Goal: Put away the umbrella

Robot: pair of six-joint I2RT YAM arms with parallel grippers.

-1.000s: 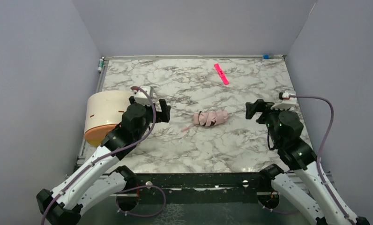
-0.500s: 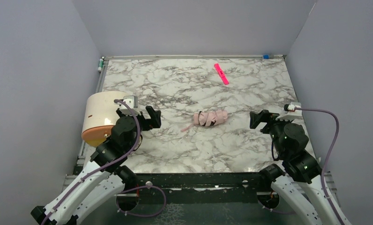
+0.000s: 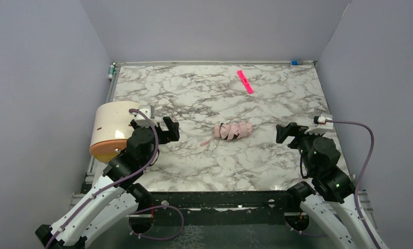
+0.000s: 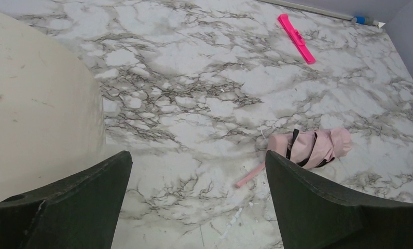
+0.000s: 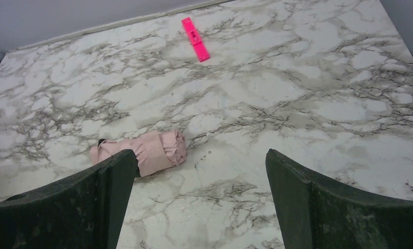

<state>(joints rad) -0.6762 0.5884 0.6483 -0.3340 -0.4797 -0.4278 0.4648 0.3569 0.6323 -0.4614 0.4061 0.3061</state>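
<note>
Left gripper (image 3: 166,130): Drawn back toward the near edge from a position farther out on the table a second earlier. Jaws stood wide apart with nothing between them; the left wrist view showed only tabletop and the end of the umbrella's pink tail in the gap.
Right gripper (image 3: 284,133): Likewise withdrawn nearer to its base. Jaws were fully spread and empty.
Jaw change: Both pairs had opened slightly further over the last second and then held at full spread.
Cream cylinder with orange end (image 3: 109,134): Lay on its side at the left edge, just beside the left gripper, in the same place as before.
White-and-grey marble tabletop (image 3: 194,166): No new object had appeared on it.
Pale pink fabric folding umbrella (image 3: 233,130): Lay mid-table between the two grippers, apart from both, collapsed into a short roll with black bands (image 4: 293,146) across it. A thin pink tail (image 4: 250,176) pointed toward the left arm. Its position matched the earlier pictures.
Bright pink flat strip (image 3: 245,81): Rested well beyond the umbrella near the far edge, unmoved.
Meaning for the task: Judged that both arms had let go and were backing off. The umbrella appeared bundled and left at rest, so the folding looked finished or close to it. No holder for stowing it was visible.
</note>
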